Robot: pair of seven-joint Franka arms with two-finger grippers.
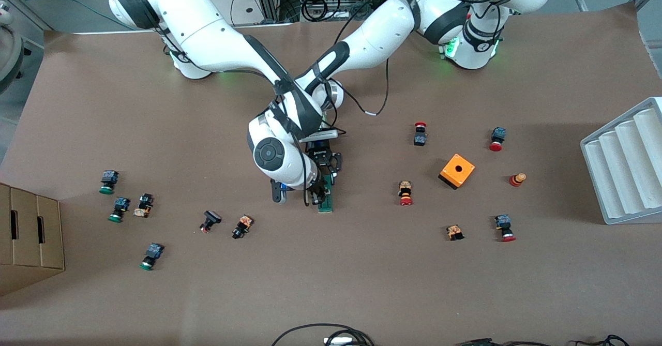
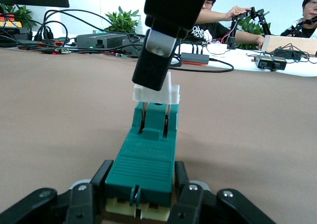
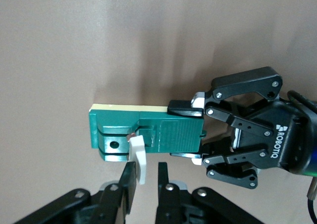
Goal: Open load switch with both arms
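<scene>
The load switch [image 1: 326, 201] is a narrow dark-green block lying on the brown table near the middle. My left gripper [image 1: 326, 180] is shut on one end of it, with a finger on each long side [image 2: 141, 196] [image 3: 185, 131]. The switch's white tab [image 3: 139, 160] sticks up at the end nearer the front camera [image 2: 156, 91]. My right gripper [image 3: 147, 172] comes down over that end [image 1: 317, 196]. Its fingers stand narrowly apart around the tab. One finger touches the tab and a small gap shows at the other.
An orange square box [image 1: 456, 170] and red-capped pushbuttons [image 1: 405, 193] lie toward the left arm's end, beside a white ribbed rack [image 1: 626, 165]. Green-capped pushbuttons [image 1: 119, 209] and a cardboard box [image 1: 31, 237] are toward the right arm's end.
</scene>
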